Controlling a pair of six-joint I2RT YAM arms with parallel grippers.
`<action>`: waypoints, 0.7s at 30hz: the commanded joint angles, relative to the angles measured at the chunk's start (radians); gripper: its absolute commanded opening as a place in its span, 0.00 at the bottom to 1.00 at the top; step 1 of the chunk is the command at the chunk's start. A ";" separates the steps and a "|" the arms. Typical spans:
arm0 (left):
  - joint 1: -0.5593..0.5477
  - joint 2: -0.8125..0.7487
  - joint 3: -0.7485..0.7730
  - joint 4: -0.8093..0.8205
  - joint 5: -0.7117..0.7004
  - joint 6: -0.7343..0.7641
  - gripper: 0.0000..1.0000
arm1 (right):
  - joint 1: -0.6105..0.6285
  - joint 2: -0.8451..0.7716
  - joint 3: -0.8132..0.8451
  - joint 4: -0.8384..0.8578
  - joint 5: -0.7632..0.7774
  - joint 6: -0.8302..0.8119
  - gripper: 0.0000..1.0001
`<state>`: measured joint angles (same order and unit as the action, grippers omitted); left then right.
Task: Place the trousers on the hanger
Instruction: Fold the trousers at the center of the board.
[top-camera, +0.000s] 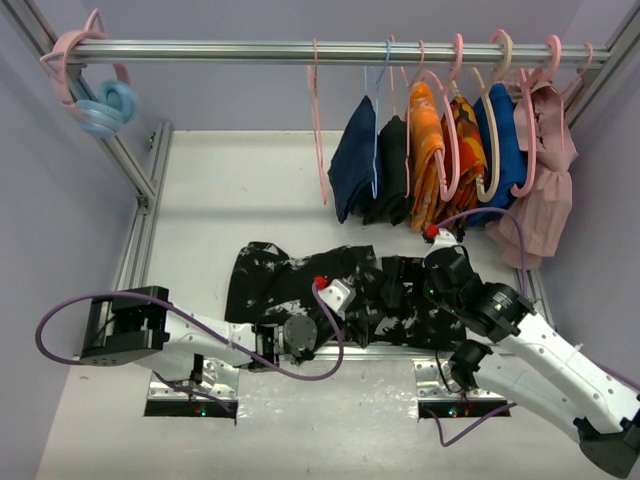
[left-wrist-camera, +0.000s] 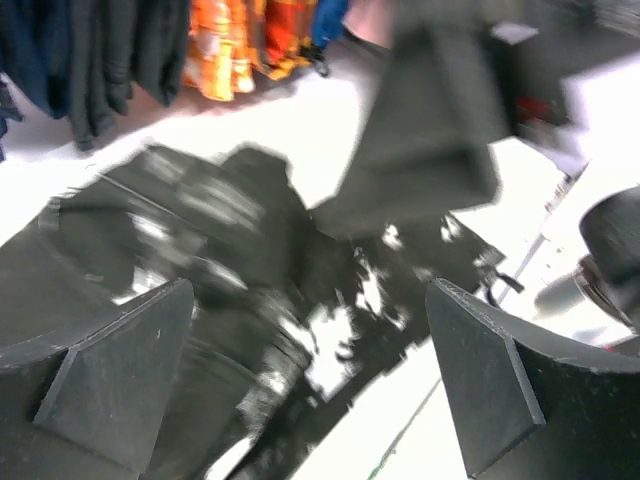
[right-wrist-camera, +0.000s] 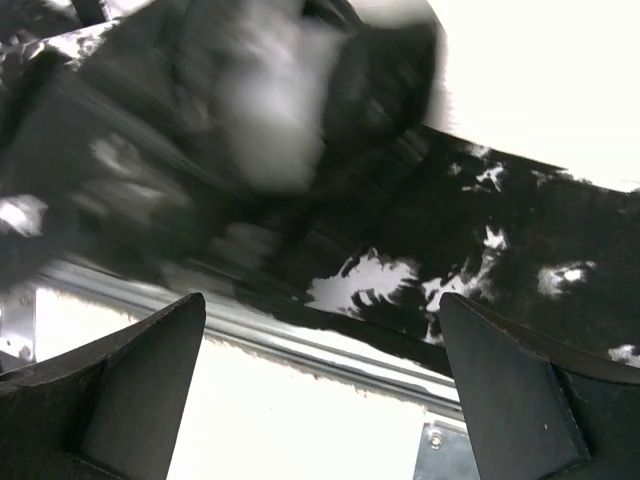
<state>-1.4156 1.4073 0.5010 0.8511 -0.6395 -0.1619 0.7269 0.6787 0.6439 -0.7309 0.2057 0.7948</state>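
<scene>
So the trousers (top-camera: 270, 280) are lying spread out flat-ish on the counter (top-camera: 220, 190), right in front of both arms, with one end bunched up a bit under the right arm. They look like soft, floppy fabric, so I'd expect them to be light and to sag and fold the second you lift them, with zero stiffness to help you. They're probably not slippery, but a thin pinch could slide off, so I'd grab a proper fold of cloth. Best bet is to take hold near the waistband or along one edge, ideally with both hands spaced apart so the cloth hangs as a strip you can drape over the bar. The hanger (top-camera: 319, 130) is the skinny pink one hanging bare on the rail (top-camera: 250, 50), well apart from the trousers, left of the navy and black garments. It looks flimsy and will likely swing if bumped. As for the hands: the left hand (left-wrist-camera: 310, 380) has its fingers spread wide over the middle of the trousers with nothing caught between them. The right hand (right-wrist-camera: 320, 400) is also wide open and holding nothing, and sits over the patterned cloth near the counter's front edge. Both wrist views are smeared, so I can't tell if either one is brushing the fabric.
</scene>
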 joint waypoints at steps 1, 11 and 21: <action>-0.051 -0.081 0.000 0.024 -0.106 -0.007 1.00 | -0.051 0.074 0.025 0.033 -0.017 0.004 0.99; 0.279 -0.629 -0.055 -0.854 -0.314 -0.532 1.00 | -0.397 0.287 -0.094 0.288 -0.393 -0.200 0.99; 0.804 -0.221 0.087 -1.191 -0.011 -0.697 1.00 | -0.395 0.609 -0.144 0.590 -0.670 -0.262 0.98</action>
<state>-0.7163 1.0357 0.6014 -0.1931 -0.7813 -0.7634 0.3294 1.2024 0.4915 -0.3292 -0.3093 0.5809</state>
